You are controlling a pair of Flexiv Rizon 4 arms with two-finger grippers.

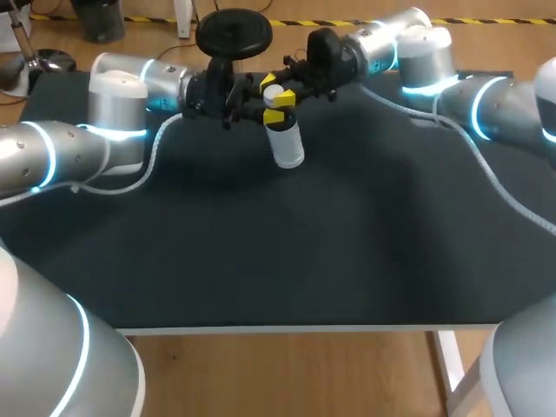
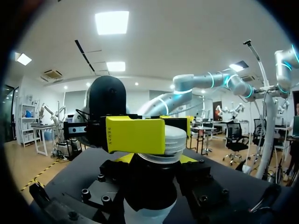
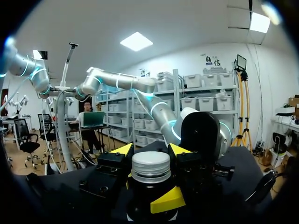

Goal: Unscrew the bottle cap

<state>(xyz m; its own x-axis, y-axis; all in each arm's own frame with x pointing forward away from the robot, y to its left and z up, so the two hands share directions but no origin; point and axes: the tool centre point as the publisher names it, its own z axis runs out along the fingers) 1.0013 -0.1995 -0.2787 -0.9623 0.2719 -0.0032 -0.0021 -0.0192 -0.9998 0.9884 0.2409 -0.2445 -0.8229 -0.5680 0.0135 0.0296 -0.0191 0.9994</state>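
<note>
Right wrist view: clamped on cap (image 3: 150,164) by right claw (image 3: 150,150), on bottle (image 1: 287,146) by left claw (image 2: 155,159); may spin together if loosely held.

Our black table (image 1: 278,252) stands on a wood floor (image 1: 287,373), under ceiling lights.
We see the table's white near edge and a white leg (image 1: 448,363) at near right. Hazard tape (image 1: 495,23) crosses the far floor. Square light panels (image 2: 112,22) glow in the white ceiling, and shelves (image 3: 196,95) of grey bins line a white wall.
</note>
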